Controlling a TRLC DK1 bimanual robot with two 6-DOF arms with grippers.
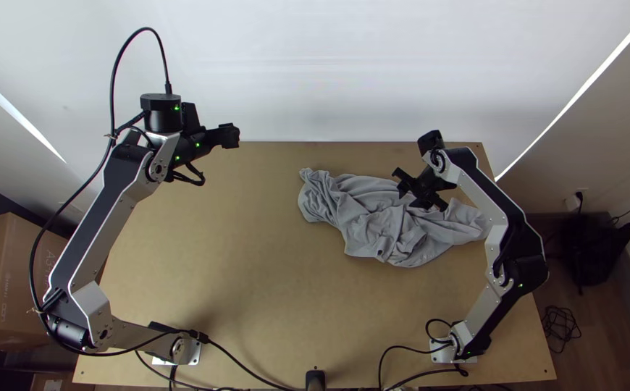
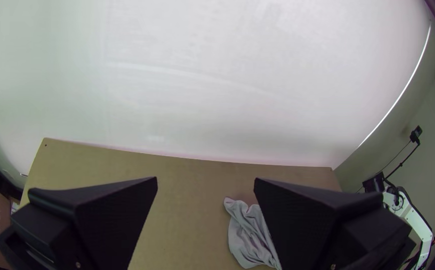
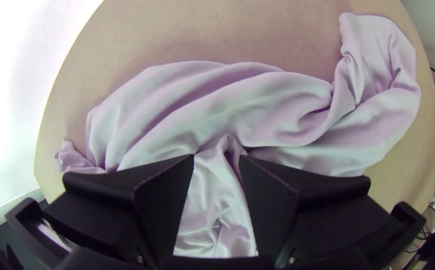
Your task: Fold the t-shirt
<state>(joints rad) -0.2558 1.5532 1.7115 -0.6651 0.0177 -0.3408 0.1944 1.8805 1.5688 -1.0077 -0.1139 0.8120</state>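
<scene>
Grey fabric, bunched and creased: I record the t-shirt (image 1: 366, 226) lying on the table (image 1: 206, 253), from near the middle of the far half to just beside the right edge. My right gripper (image 1: 413, 194) is over the cloth, fingers parted; the right wrist view shows a raised fold beneath the gap, ungripped. My left gripper (image 1: 232, 136) appears at the far edge, toward the far left corner, well apart from the garment, fingers wide apart and holding nothing.
</scene>
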